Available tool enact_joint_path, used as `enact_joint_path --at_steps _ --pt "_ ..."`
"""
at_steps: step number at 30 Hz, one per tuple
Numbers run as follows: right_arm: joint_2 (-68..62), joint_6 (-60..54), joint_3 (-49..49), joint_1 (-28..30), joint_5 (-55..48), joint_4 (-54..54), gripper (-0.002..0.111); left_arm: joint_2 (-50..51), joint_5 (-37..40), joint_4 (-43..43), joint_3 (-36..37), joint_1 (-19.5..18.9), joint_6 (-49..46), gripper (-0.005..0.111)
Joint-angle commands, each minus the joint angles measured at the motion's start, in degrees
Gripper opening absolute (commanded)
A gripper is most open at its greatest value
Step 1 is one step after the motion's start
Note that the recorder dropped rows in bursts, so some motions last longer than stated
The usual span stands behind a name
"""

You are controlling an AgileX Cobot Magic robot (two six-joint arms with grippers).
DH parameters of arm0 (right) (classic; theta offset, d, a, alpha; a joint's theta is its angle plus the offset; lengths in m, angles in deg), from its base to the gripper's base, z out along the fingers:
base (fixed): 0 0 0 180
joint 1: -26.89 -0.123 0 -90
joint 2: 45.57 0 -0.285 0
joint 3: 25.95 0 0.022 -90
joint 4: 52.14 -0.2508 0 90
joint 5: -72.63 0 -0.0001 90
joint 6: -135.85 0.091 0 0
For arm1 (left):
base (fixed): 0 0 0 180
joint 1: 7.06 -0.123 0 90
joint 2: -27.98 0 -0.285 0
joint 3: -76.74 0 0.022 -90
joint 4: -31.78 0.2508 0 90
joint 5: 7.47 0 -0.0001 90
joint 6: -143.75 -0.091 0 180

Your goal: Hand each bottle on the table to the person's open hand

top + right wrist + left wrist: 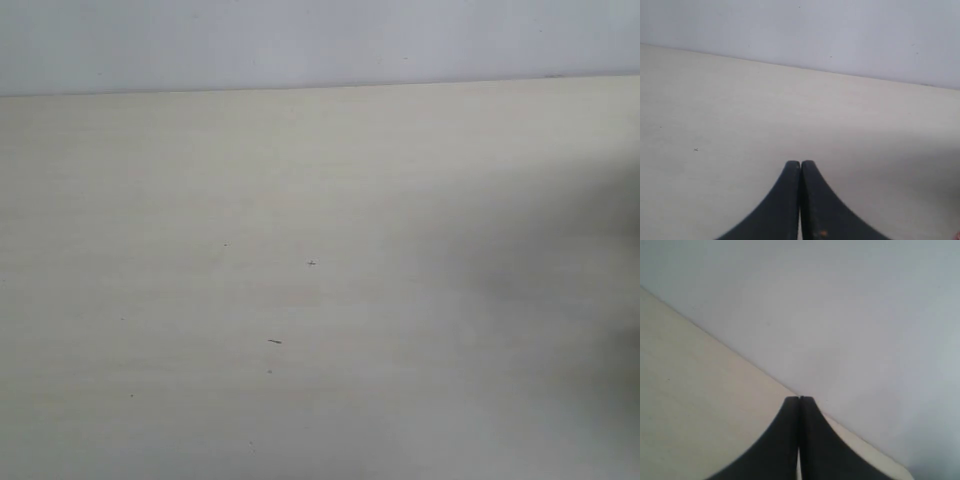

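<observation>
- Counter (200, 200): pale cream with faint grain. It fills nearly all of my exterior view, and its far edge runs straight across the top.
- Wall (300, 40): flat grey-white, meeting the counter along that far edge.
- Cross mark (312, 263): tiny and dark, about mid-counter. I see one like it in the right wrist view (695, 149).
- Dash (275, 341): a short dark fleck on the counter, nearer than the cross mark. A few fainter specks lie around it.
- Shadow (600, 300): a soft grey patch over the counter's right side.
- Left jaws: clenched on nothing, with the black fingertips (790, 412) pressed flat together. They hang over the counter close to its far edge, where a rounded corner (905, 471) shows.
- Right jaws: clenched on nothing, with the black fingertips (790, 175) touching along their length. They sit above bare counter and point toward the far edge.
</observation>
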Motion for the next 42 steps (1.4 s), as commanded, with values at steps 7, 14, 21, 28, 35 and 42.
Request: enact_joint_path --at_steps 7,14,21,28,35,42 --pt "0.2 -0.1 -0.3 0.0 0.3 0.3 0.0 -0.3 0.2 -6.8 0.1 -0.1 -47.2 0.0" --pt "0.2 -0.1 -0.3 0.0 0.3 0.3 0.0 -0.3 0.3 -11.2 0.1 -3.9 -52.1 0.0" --pt "0.2 -0.1 -0.3 0.0 0.3 0.3 0.0 -0.3 0.3 -4.7 0.1 -4.1 -52.1 0.0" --pt "0.2 -0.1 -0.3 0.0 0.3 0.3 0.0 -0.3 0.3 -4.7 0.1 -4.1 -52.1 0.0" --pt "0.2 -0.1 -0.3 0.0 0.3 0.3 0.0 -0.3 0.3 -4.7 0.1 -4.1 -52.1 0.0" --pt "0.2 -0.9 -0.3 0.0 0.3 3.0 0.0 -0.3 0.3 -4.7 0.1 -4.1 -52.1 0.0"
